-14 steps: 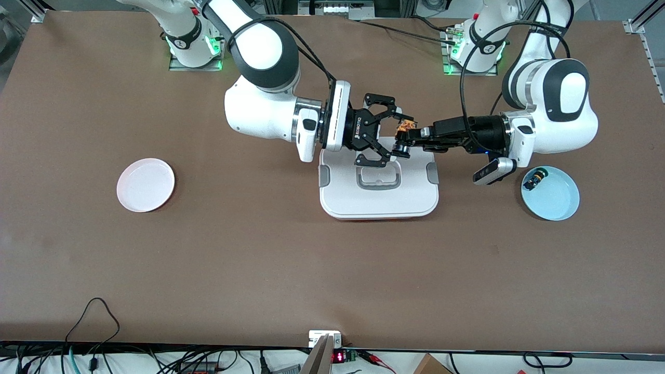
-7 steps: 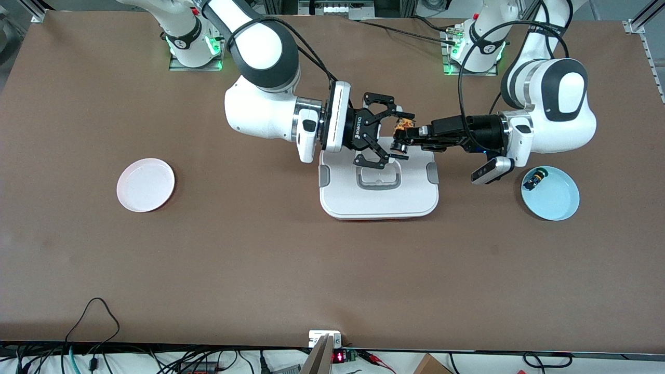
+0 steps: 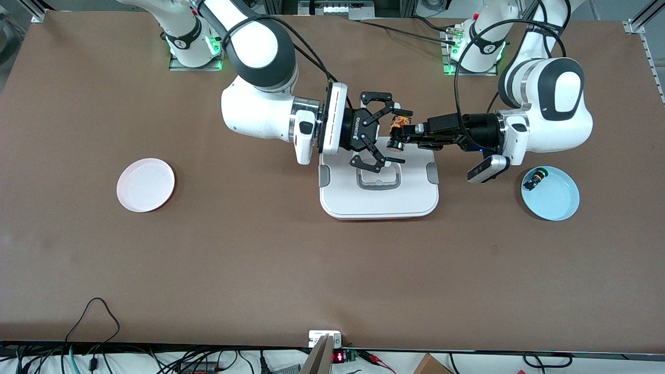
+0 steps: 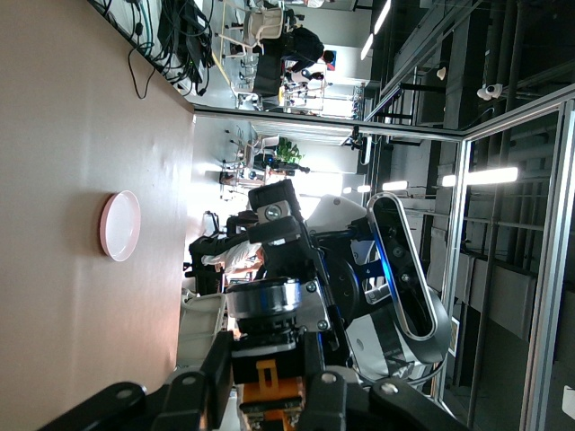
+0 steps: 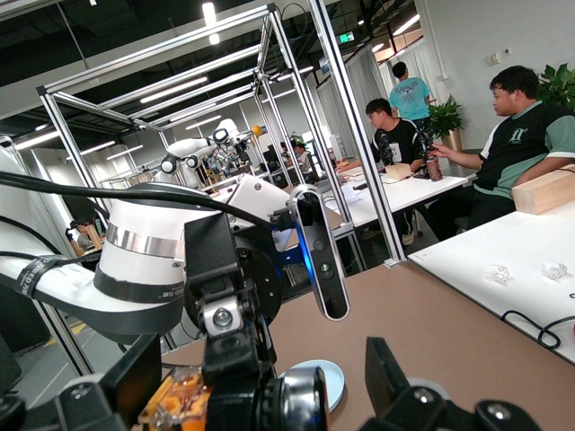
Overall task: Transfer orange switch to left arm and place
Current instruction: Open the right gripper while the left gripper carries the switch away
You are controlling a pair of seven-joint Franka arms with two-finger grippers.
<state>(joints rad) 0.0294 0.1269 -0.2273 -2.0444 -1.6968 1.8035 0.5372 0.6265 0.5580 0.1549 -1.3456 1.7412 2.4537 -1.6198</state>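
The orange switch (image 3: pixel 398 123), with an orange body and a black-and-silver barrel, is held in the air over the edge of the white box (image 3: pixel 379 200) that is farthest from the front camera. My left gripper (image 3: pixel 402 131) is shut on it. In the left wrist view the switch (image 4: pixel 272 384) sits between the left gripper's fingers (image 4: pixel 216 364). My right gripper (image 3: pixel 400 137) is open, with one finger on each side of the switch and not touching it. The right wrist view shows the switch (image 5: pixel 178 401) between the right gripper's spread fingers (image 5: pixel 384 373).
A blue plate (image 3: pixel 558 200) at the left arm's end holds a small switch with a green cap (image 3: pixel 535 179). An empty pink plate (image 3: pixel 145 185) lies at the right arm's end. The box has grey side latches and a handle (image 3: pixel 378 179) on its lid.
My left gripper has carried the switch a little farther in between the right gripper's open fingers. Both hands have drifted slightly to the left in the front view.
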